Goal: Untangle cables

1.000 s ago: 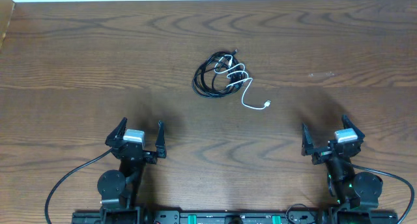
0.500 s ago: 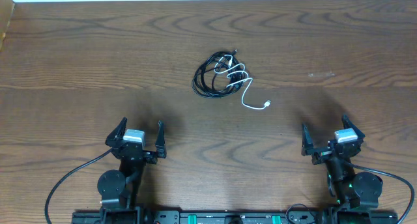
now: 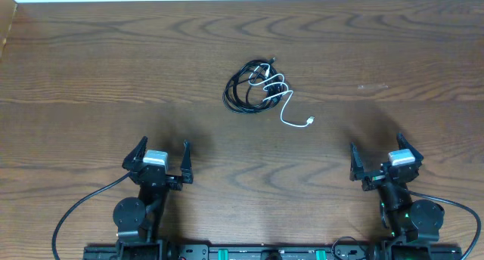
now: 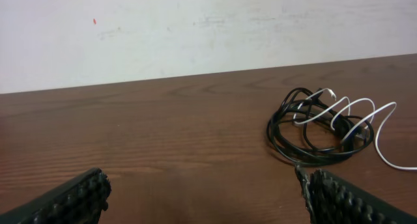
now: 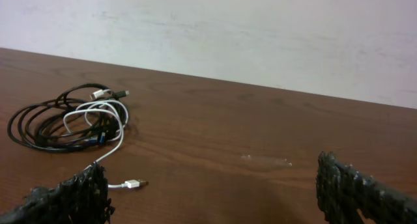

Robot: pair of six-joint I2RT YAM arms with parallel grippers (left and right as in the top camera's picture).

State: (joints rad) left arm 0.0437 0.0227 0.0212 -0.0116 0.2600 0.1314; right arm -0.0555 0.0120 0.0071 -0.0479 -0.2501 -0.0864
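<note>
Brown desk: the left gripper hovers, jaws wide and empty. Mid-desk, well ahead, the black cable lies coiled, the white cable looped through it, free tail trailing right and nearward. The right gripper, jaws wide, holds nothing. Untangling looks unstarted; next, probably pin the coil and draw out that tail.

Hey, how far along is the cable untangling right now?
Done: nothing; the black cable lies coiled with the white cable looped through it. In hand: nothing; the left hand and right hand sit open and empty, well short of the bundle. Left: reaching in, gripping each cord and pulling them apart.
</note>
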